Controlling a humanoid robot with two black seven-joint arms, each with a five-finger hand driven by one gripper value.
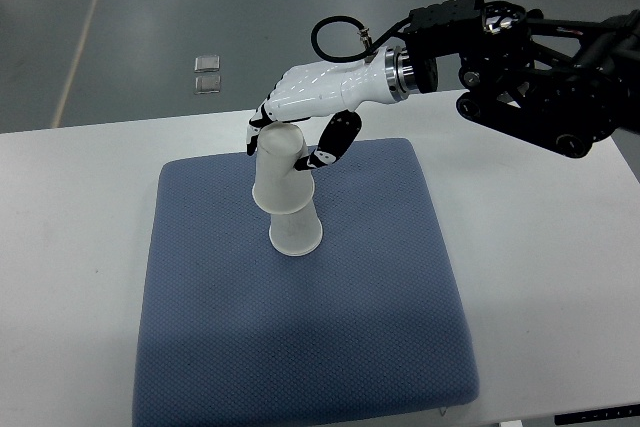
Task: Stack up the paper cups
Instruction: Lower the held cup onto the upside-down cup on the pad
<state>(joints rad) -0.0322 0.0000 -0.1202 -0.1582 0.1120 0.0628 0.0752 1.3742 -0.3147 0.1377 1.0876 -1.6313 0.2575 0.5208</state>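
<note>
I see my right hand (305, 117), white shell with black finger joints, reaching in from the right edge on its black arm (545, 77) and wrapped around the upper white paper cup (278, 169), fingers behind it and thumb (333, 142) in front. That cup is upside down and tilted, its rim over a second inverted white paper cup (296, 232) standing on the blue textured foam mat (300, 337), which lies on the white table (540, 277). Two small clear squares (208, 74) sit on the grey floor beyond the table.
</note>
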